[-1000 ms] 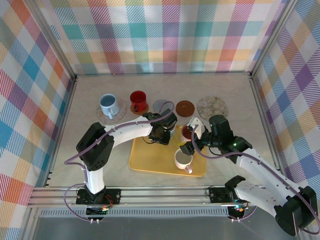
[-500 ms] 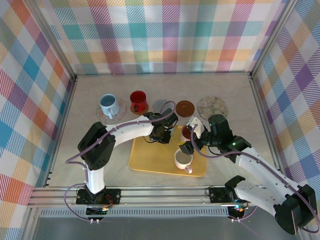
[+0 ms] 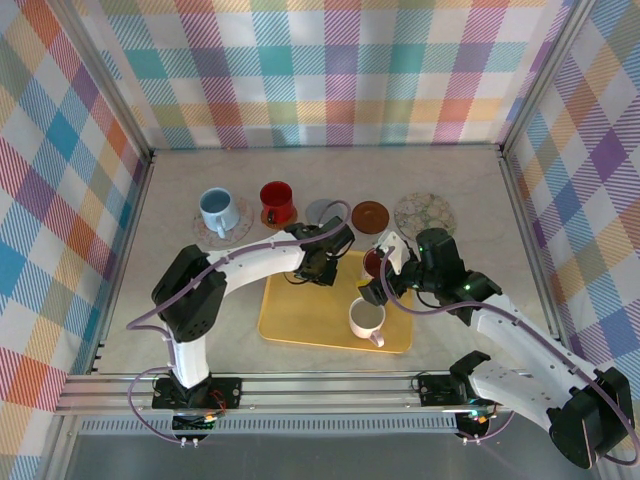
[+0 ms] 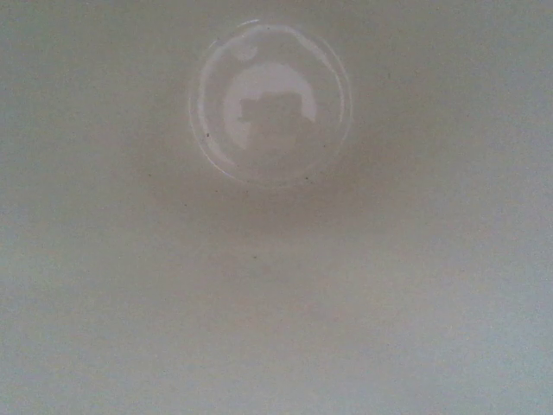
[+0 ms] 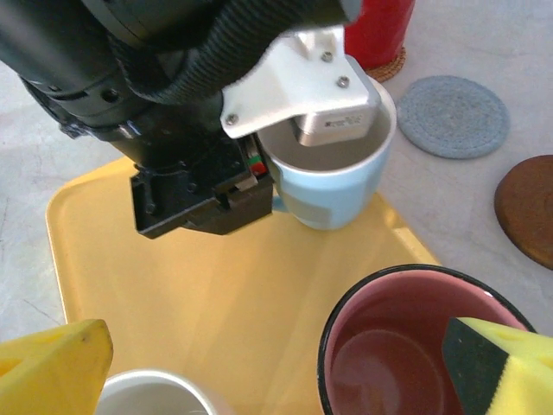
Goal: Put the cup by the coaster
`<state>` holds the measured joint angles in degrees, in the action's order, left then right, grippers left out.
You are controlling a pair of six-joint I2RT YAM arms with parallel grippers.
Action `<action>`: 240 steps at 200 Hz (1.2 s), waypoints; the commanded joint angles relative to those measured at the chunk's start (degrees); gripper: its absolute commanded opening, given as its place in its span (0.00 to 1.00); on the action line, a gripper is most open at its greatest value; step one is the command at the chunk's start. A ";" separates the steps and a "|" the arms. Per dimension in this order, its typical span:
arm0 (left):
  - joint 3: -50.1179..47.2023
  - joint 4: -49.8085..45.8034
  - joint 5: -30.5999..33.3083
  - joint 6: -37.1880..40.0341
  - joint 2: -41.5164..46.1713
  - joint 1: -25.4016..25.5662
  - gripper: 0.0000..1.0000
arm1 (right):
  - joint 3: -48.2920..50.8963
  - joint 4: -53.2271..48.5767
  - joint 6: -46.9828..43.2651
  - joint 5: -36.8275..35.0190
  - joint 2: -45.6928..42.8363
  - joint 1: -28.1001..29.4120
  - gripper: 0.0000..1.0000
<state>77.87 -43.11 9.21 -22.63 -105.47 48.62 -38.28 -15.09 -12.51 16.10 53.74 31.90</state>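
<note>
Three on the yellow tray [image 5: 216, 285]: white cup [image 5: 151, 393], pink-lined cup [image 5: 406, 346] beneath the wide-spread right gripper [image 5: 276, 341], light-blue cup [image 5: 333, 194] pinched at its handle by the left gripper [image 5: 285, 156].

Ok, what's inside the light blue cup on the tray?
Nothing is inside the light blue cup. Pale inner wall shows, with no liquid visible. The cup's floor is bare.
</note>
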 commanded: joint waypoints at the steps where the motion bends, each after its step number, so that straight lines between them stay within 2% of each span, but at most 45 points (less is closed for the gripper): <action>1: 2.04 0.11 3.96 0.57 5.50 -0.56 0.00 | -0.54 2.78 0.94 -1.80 -1.18 0.36 0.99; 60: 5.72 0.35 3.97 2.27 7.30 -3.02 0.00 | -4.60 0.44 3.27 -8.86 -0.83 0.36 0.99; 151: 14.04 3.08 1.15 8.77 3.87 -9.48 0.00 | -8.91 -2.05 6.36 -6.52 4.50 0.36 0.99; 240: 18.49 6.02 -4.49 15.43 -2.84 -14.20 0.00 | -12.33 -3.30 9.12 -8.77 10.75 0.29 0.99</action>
<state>93.60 -41.60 6.46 -10.57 -107.13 35.73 -47.79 -17.34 -5.28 8.32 62.48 31.90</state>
